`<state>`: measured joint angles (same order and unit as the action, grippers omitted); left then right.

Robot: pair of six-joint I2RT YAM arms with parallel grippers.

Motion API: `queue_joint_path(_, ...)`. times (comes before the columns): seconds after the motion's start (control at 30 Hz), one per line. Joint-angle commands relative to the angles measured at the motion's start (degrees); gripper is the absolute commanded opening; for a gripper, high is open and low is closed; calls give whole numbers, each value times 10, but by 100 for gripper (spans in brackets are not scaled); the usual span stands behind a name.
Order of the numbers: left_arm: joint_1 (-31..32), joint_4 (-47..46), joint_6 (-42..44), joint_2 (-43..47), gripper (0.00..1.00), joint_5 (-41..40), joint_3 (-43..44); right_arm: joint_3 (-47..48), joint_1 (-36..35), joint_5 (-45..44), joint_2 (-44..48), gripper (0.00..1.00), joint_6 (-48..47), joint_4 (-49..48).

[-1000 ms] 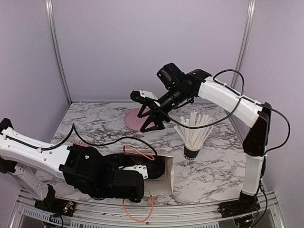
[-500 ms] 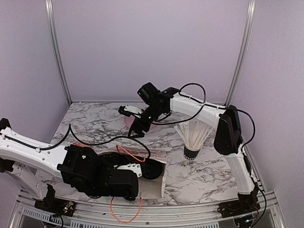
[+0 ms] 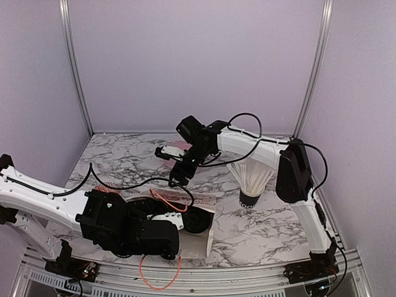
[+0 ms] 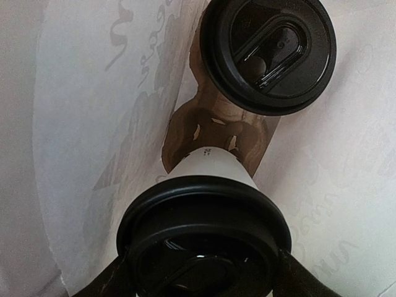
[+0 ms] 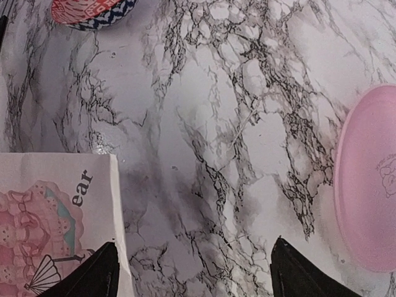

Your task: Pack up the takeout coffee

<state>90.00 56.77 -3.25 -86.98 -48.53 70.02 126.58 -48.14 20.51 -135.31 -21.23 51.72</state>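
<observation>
On the marble worktop [image 3: 278, 229], your white paper bag [image 3: 201, 244] has its mouth turned toward the left arm, whose jaws reach well inside it. At the bottom of the bag lies a brown cardboard carrier [image 4: 213, 124], and one lidded cup [image 4: 269, 52] is already seated at its far end. The second cup [image 4: 213, 170] is lined up with the near hole. The left jaws are spread wide around its black lid and look clamped on it. You cannot tell whether its base is in the hole yet. Your right jaws hover wide apart over bare marble beside the bag's printed corner, holding nothing. If the base catches the carrier's rim, the cup may tip against its neighbour. Pressure at the lid could pop it off, and the limp, unsupported bag wall could fold inward.
</observation>
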Motion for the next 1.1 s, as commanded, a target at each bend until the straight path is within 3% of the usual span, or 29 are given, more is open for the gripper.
queue_joint_path(0.0, -6, -26, 12, 16, 45, -12, -15, -14, -11, 18, -13, 81, -3, 3)
queue_joint_path(1.07, -46, -145, 95, 15, 45, 37, -81, -26, -26, 83, -33, 81, -9, 21)
